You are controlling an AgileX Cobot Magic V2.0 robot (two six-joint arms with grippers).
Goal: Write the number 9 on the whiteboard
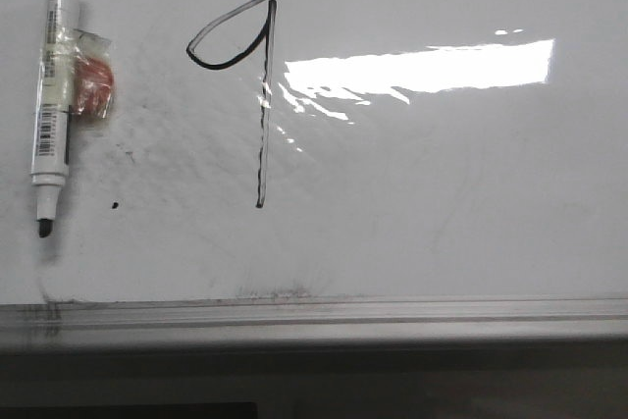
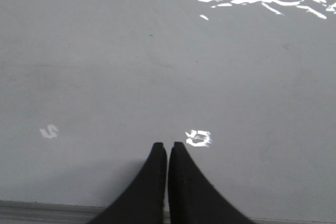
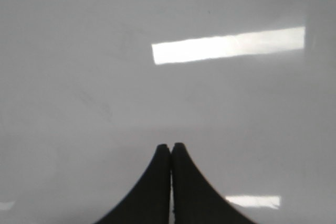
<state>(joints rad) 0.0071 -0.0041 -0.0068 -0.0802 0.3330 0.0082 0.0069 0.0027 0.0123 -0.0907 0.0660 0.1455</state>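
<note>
Looking left to right across the whiteboard, we find an uncapped marker lying free at the far left, a small black dot beside its tip, then the 9 left of centre, loop and stem complete. We judge the writing done. Both wrist views show bare board; the left gripper and right gripper have jaws pressed together, empty.

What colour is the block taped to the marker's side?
Reddish orange, under clear tape on the marker. Shows best in the front view.
</note>
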